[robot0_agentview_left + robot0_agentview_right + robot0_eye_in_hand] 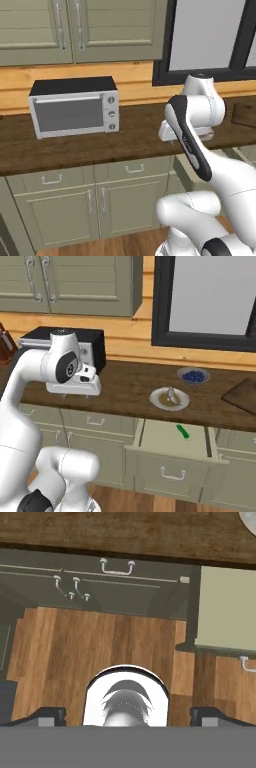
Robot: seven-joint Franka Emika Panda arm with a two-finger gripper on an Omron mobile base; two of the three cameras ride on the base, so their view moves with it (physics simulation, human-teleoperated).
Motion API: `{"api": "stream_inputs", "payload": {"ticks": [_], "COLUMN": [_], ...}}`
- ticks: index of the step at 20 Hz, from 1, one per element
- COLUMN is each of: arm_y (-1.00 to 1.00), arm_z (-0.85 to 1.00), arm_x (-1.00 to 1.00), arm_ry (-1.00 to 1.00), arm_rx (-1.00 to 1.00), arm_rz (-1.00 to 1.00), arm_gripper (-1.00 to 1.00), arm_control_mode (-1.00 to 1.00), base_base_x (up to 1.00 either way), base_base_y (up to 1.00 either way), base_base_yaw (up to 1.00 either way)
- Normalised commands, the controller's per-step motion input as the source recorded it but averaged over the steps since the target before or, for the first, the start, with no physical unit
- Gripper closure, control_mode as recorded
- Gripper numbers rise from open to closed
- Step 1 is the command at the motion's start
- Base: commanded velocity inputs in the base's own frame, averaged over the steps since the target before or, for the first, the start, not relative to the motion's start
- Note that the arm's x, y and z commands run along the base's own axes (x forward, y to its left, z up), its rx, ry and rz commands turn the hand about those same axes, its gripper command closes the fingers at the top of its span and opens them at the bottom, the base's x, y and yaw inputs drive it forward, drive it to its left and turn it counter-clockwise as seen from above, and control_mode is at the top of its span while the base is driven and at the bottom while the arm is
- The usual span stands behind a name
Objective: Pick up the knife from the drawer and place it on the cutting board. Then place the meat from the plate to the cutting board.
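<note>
The long dark wooden surface (125,386) runs under the green wall cupboards (75,30) and a dark-framed window (200,301), and the white arm (30,406) rises over its front edge with the wrist held level above it. From the left base view I get the silver microwave (75,112) standing on the surface left of the arm, and the arm's own bulk hides part of what is to the right of it; the right base view opens that side up. There the drawer (172,453) is pulled out below the surface, pale inside, and the knife (183,431) lies on its floor near the back, its green handle slanting from upper left to lower right; I cannot make out which end is the blade. Above the drawer sits the plate (169,399) with the meat (172,394) on it, a small bowl of blue berries (193,376) behind it, and the cutting board (242,396) at the far right, well apart from the arm. The hand view looks down on the wooden floor (100,647), cupboard fronts and the drawer's pale inside. The pincer (127,714) shows its two dark tips far apart, holding nothing.
</note>
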Motion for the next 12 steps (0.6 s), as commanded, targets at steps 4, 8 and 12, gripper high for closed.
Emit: {"api": "stream_inputs", "payload": {"ticks": [4, 8, 12], "arm_y": [0.00, 0.00, 0.00], "arm_z": [0.00, 0.00, 0.00], "arm_x": [0.00, 0.00, 0.00], "arm_ry": [0.00, 0.00, 0.00], "arm_rx": [0.00, 0.00, 0.00], "arm_rz": [0.00, 0.00, 0.00], "arm_gripper": [-1.00, -1.00, -1.00], "arm_control_mode": [1.00, 1.00, 1.00], "base_base_x": [-0.25, -0.16, -0.09], "base_base_y": [-0.70, -0.94, -1.00], "base_base_yaw": [-0.03, -0.01, 0.00]}}
